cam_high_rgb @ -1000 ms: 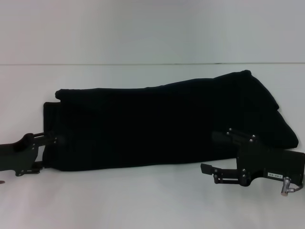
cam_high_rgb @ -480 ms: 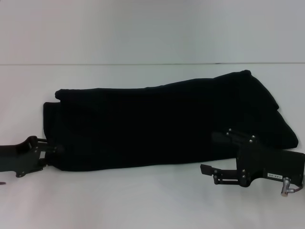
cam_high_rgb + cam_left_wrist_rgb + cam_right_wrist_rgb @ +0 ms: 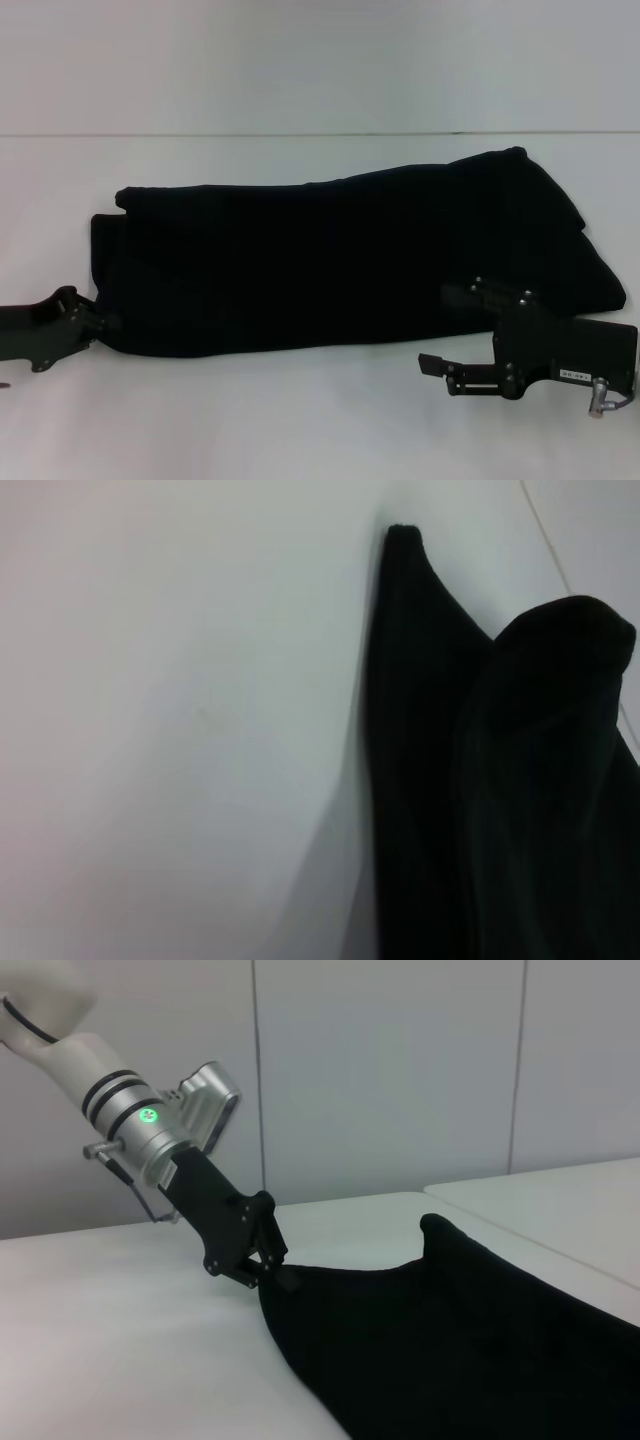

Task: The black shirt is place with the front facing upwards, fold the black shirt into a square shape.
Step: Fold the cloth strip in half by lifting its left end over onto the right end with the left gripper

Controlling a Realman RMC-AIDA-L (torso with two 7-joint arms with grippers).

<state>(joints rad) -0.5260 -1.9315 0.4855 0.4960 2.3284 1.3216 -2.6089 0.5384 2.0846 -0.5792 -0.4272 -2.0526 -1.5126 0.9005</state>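
Note:
The black shirt (image 3: 330,260) lies as a long all-black strip across the white table, thicker and bunched at its right end. My left gripper (image 3: 108,323) is at the strip's near left corner. In the right wrist view the left gripper (image 3: 275,1270) looks pinched shut on that corner of the shirt (image 3: 450,1340). My right gripper (image 3: 440,328) is at the near right edge and stands open: one finger lies over the cloth, the other over bare table in front of it. The left wrist view shows only shirt (image 3: 480,780) folds beside bare table.
The white table (image 3: 300,420) extends in front of and behind the shirt. A table edge or seam (image 3: 320,134) runs across behind it. Pale wall panels (image 3: 380,1070) stand beyond the table.
My left gripper has nearly closed at the shirt's left corner. The right gripper has moved a little nearer.

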